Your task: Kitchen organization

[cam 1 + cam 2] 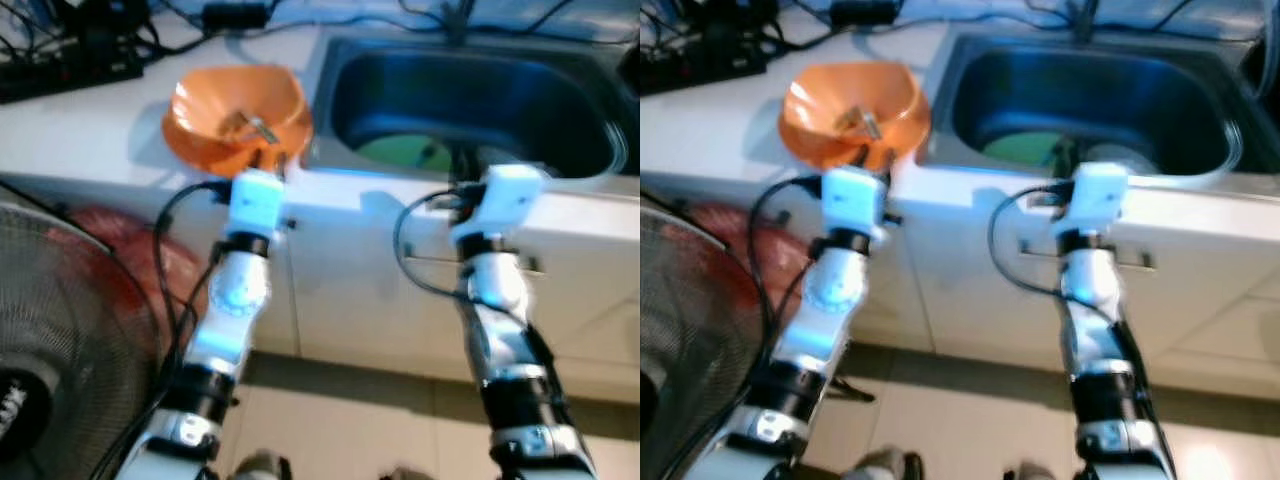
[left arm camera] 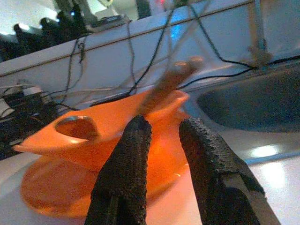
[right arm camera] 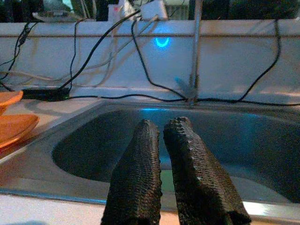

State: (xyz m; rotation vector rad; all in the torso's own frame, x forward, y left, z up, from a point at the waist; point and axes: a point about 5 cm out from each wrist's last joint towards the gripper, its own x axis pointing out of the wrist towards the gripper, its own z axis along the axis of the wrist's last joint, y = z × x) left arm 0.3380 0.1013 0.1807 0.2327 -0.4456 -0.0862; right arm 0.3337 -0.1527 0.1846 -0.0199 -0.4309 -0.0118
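Observation:
An orange bowl [image 1: 235, 115] sits on an orange plate [image 2: 56, 192] on the white counter, left of the steel sink [image 1: 470, 95]. A spoon [image 2: 168, 82] with a brown handle leans in the bowl. My left gripper [image 2: 164, 129] is at the bowl's near edge, fingers a small gap apart, with nothing seen between them. My right gripper [image 3: 161, 126] is over the sink's front rim, fingers almost touching and holding nothing. A green item [image 1: 400, 152] and a pale dish [image 1: 1120, 155] lie in the sink bottom.
A standing fan [image 1: 50, 330] is close on my left, with a red object [image 1: 120, 240] behind it. A power strip and cables [image 1: 70, 60] run along the counter's back. The faucet [image 3: 196, 47] rises behind the sink. White cabinet doors [image 1: 350, 300] are below the counter.

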